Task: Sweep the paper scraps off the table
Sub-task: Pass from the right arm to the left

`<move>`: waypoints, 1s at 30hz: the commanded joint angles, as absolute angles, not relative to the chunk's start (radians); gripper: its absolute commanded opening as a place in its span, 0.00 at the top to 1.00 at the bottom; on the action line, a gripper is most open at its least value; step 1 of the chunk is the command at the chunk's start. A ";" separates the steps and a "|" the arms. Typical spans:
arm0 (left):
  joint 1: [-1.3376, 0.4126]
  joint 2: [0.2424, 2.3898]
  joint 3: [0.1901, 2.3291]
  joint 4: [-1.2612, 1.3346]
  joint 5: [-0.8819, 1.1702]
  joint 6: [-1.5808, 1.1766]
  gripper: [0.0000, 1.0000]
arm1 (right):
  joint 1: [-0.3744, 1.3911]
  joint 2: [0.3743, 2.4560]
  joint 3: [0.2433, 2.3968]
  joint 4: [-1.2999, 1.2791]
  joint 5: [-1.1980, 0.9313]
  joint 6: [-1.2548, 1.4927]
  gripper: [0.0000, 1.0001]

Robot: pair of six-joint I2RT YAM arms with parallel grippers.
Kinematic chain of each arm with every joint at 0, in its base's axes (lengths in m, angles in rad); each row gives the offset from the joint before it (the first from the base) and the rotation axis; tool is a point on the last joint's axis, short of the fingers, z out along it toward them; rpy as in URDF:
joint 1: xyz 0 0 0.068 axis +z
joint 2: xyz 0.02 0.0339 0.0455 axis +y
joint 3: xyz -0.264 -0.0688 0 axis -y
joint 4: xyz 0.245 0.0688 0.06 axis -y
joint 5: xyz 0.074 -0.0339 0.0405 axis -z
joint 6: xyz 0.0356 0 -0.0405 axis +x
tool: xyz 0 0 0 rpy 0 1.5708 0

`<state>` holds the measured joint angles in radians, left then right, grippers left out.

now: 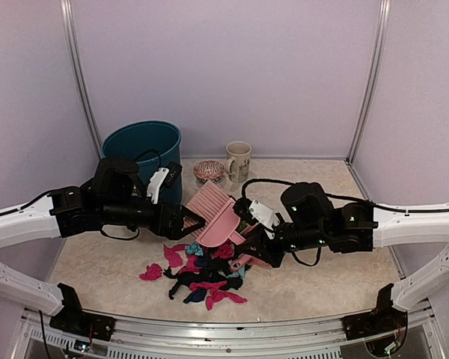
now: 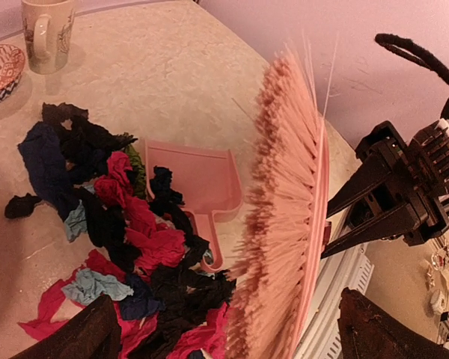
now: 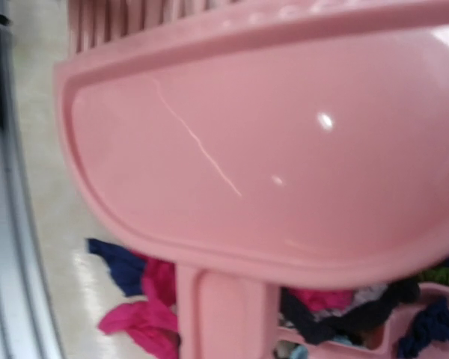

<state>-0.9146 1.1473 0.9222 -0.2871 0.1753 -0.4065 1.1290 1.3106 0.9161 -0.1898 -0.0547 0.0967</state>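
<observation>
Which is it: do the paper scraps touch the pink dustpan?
Touching. Left wrist view shows black paper scraps draped over the dustpan edge and handle.

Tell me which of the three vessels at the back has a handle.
The cream mug, rightmost of the three; the teal bin and the small patterned bowl have no handle.

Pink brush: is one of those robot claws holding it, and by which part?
Yes: the right gripper is shut on the brush by its handle. The left gripper is open and holds nothing.
</observation>
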 commanded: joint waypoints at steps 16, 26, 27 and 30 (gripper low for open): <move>-0.870 1.179 0.907 0.001 0.659 -0.496 0.01 | 1.121 1.153 0.968 -0.329 -0.224 0.006 0.90; -0.870 1.225 0.951 -0.075 0.631 -0.479 0.06 | 1.121 1.222 1.008 -0.393 -0.191 -0.022 0.90; -0.870 1.233 0.957 -0.086 0.626 -0.475 0.08 | 1.122 1.228 1.014 -0.399 -0.190 -0.026 0.90; -0.870 1.258 0.972 -0.115 0.615 -0.468 0.13 | 1.121 1.250 1.029 -0.420 -0.184 -0.040 0.90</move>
